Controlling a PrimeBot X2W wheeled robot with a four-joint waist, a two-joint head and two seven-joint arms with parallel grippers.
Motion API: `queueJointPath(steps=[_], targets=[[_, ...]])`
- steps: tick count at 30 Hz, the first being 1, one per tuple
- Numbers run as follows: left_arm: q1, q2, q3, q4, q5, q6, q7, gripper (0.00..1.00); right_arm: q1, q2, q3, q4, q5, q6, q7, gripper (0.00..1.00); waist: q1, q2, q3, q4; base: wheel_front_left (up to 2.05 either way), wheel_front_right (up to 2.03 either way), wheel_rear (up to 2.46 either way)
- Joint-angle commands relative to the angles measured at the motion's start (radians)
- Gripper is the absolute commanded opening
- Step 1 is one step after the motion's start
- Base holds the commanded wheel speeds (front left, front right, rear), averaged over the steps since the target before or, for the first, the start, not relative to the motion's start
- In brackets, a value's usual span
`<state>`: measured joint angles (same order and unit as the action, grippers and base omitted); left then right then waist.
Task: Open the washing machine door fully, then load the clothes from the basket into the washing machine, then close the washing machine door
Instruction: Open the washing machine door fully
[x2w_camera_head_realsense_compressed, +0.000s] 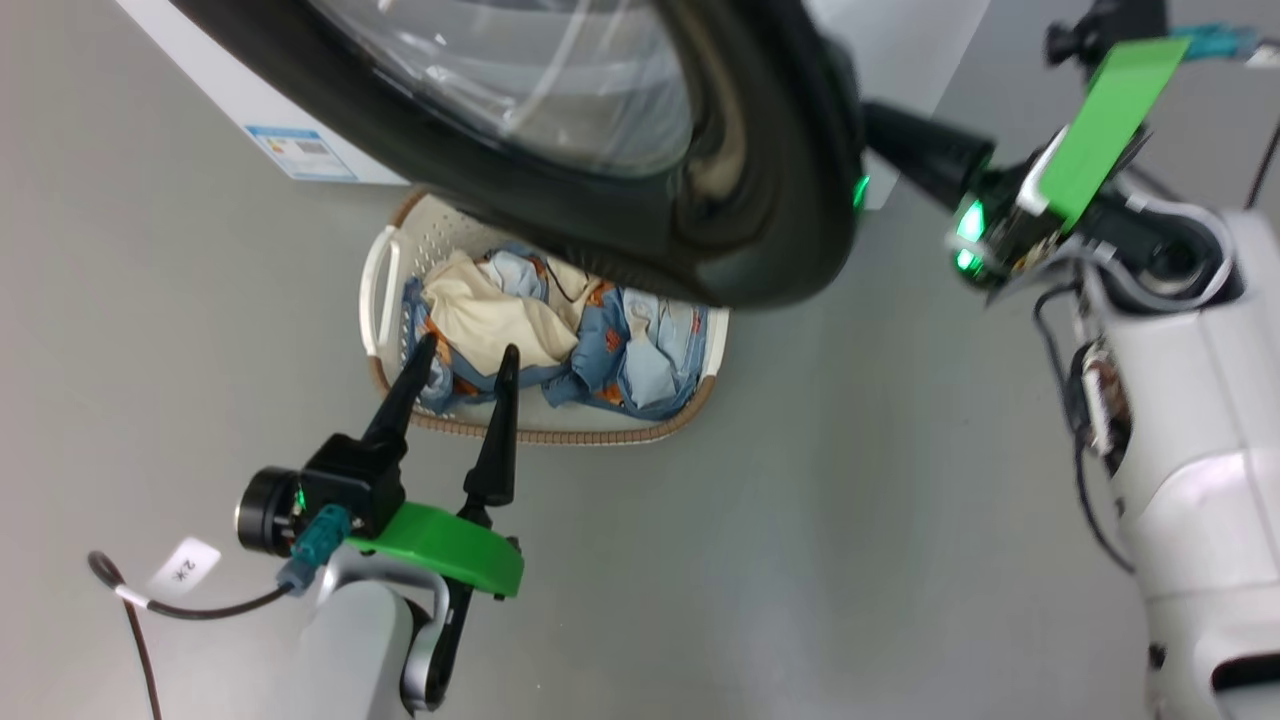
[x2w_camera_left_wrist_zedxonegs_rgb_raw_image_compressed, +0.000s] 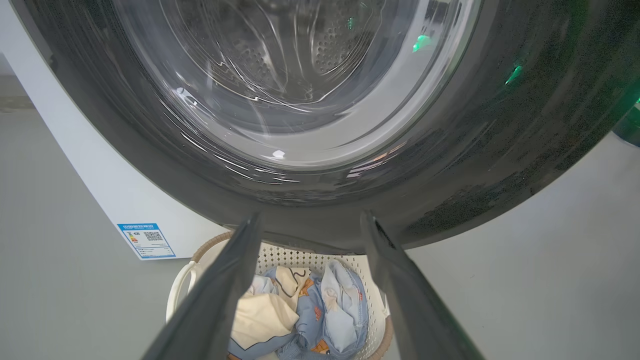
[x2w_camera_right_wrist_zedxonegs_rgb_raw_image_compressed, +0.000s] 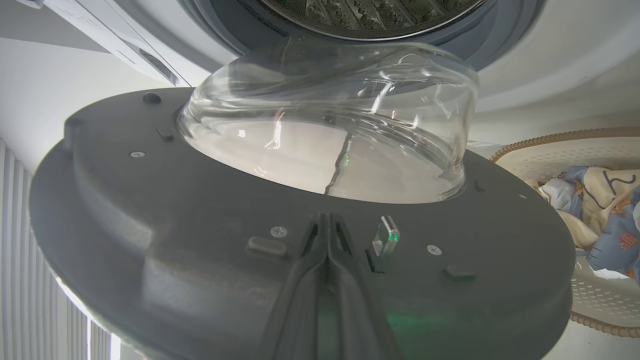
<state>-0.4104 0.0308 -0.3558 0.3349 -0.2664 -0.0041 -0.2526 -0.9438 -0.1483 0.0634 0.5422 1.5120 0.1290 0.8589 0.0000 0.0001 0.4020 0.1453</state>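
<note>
Down at the lower left, the left gripper (x2w_camera_head_realsense_compressed: 469, 345) hangs with its two dark fingers spread wide and nothing between them, tips pointing over the near woven-look rim of the basket (x2w_camera_head_realsense_compressed: 560, 435). Its wrist view has the same gripper (x2w_camera_left_wrist_zedxonegs_rgb_raw_image_compressed: 311, 216) open, aimed at the lower rim of the door. Up and left stands the white washing machine (x2w_camera_head_realsense_compressed: 230, 90), blue energy sticker (x2w_camera_head_realsense_compressed: 300, 152) on its front. The basket sits on the grey floor (x2w_camera_head_realsense_compressed: 800, 500) just in front of it, and the clothes (x2w_camera_head_realsense_compressed: 500, 320) are piled inside, a cream piece on top and blue pieces with orange prints around it.

Moving to the middle: the washing machine door (x2w_camera_head_realsense_compressed: 760, 200) stands swung out from the machine, glossy black rim above the far side of the basket, clear glass window (x2w_camera_head_realsense_compressed: 520, 80) bulging.

Over to the right, the right gripper (x2w_camera_head_realsense_compressed: 900, 140) reaches in behind the door's edge. Its wrist view shows the fingers pressed together with nothing pinched, the gripper (x2w_camera_right_wrist_zedxonegs_rgb_raw_image_compressed: 326, 216) at the door's grey inner face (x2w_camera_right_wrist_zedxonegs_rgb_raw_image_compressed: 150, 200), just beside the latch hook (x2w_camera_right_wrist_zedxonegs_rgb_raw_image_compressed: 385, 235). Past the glass bowl (x2w_camera_right_wrist_zedxonegs_rgb_raw_image_compressed: 325, 125) there's the steel drum (x2w_camera_right_wrist_zedxonegs_rgb_raw_image_compressed: 370, 12), uncovered, with the basket (x2w_camera_right_wrist_zedxonegs_rgb_raw_image_compressed: 550, 137) and clothes (x2w_camera_right_wrist_zedxonegs_rgb_raw_image_compressed: 600, 200) off at the right edge.
</note>
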Motion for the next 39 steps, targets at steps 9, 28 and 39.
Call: queueJointPath(steps=[9,28,39], targets=[[0.047,0.019,0.024,0.000,-0.001,-0.003,-0.009,1.00,0.160,0.069,0.063,-0.143,-0.016,0.002,0.002,0.00,0.0000,-0.0001,-0.089,0.009,0.00,0.00,0.00],[0.157,0.019,0.023,0.014,0.015,-0.009,-0.009,1.00,0.345,0.098,0.213,-0.142,0.017,0.002,-0.133,0.00,0.0000,-0.0001,-0.267,0.052,0.00,0.00,0.00],[0.198,0.019,0.037,0.016,0.020,-0.014,-0.009,1.00,0.364,0.098,0.330,-0.079,0.077,0.002,-0.283,0.00,0.0000,-0.0001,-0.323,0.066,0.00,0.00,0.00]])
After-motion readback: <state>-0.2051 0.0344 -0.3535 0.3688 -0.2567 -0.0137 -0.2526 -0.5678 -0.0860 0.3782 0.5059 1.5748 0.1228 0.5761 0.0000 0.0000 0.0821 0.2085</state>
